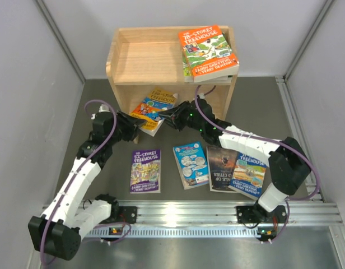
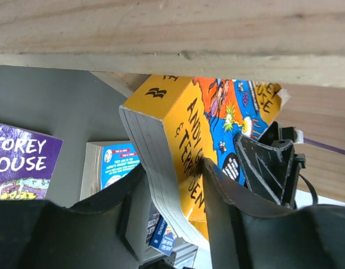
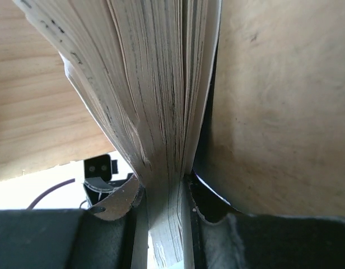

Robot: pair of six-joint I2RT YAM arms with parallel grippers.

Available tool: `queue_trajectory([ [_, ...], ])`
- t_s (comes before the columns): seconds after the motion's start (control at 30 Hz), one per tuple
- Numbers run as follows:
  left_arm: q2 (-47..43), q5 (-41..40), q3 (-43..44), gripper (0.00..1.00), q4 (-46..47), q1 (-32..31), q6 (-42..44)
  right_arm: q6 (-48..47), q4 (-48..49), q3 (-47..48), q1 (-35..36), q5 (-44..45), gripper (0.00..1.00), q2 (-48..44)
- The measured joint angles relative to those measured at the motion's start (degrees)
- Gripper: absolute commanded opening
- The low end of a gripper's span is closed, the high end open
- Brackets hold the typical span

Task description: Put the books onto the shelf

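Top external view gives me the yellow book off the tabletop, right in front of the lower opening of the shelf, with an arm on each side. An orange book lies on the shelf's top at the right. A purple book, a light blue book, a dark book and a blue-and-orange book lie flat in a row near me, the last partly under my right arm. Pale panel walls close in the dark grey surface. The yellow book's cover faces up, tilted, title end towards the shelf, long axis running roughly near to far, slightly skewed. My right fingers clamp its pages. My left fingers straddle its edge, but I cannot tell if they press.
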Motion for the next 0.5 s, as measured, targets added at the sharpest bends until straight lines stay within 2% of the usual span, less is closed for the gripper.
queue_trajectory([
  [0.07,0.7,-1.2,0.2,0.43,0.1,-0.8,-0.2,0.0,0.0,0.0,-0.2,-0.2,0.0,0.0],
  [0.1,1.0,-1.7,0.4,0.32,0.1,-1.2,-0.3,0.0,0.0,-0.1,-0.3,-0.2,0.0,0.0],
  [0.17,1.1,-2.9,0.7,0.23,0.3,-1.9,-0.8,0.2,0.0,-0.1,-0.5,-0.1,0.0,0.0],
  [0.23,1.0,-3.9,1.0,0.0,0.8,-2.3,-1.4,0.7,0.5,-0.1,-0.7,-0.2,0.0,0.0],
  [0.27,0.9,-4.5,1.1,0.0,1.0,-2.6,-1.7,0.8,0.7,-0.2,-0.8,-0.4,0.0,0.0],
  [0.3,0.9,-5.0,1.2,0.0,1.0,-2.8,-1.9,0.9,1.1,-0.3,-0.8,-0.5,0.04,0.0],
  [0.37,0.9,-6.1,1.2,0.0,1.0,-3.6,-2.0,1.0,1.6,-0.8,-1.0,-0.8,0.22,0.0],
  [0.4,0.9,-6.9,1.2,0.0,1.0,-4.1,-2.0,0.9,1.8,-0.9,-1.1,-1.0,0.51,0.0],
  [0.5,0.5,-9.4,1.3,0.0,1.1,-5.7,-3.0,-0.7,3.2,-0.3,-1.1,-2.2,0.78,-1.2],
])
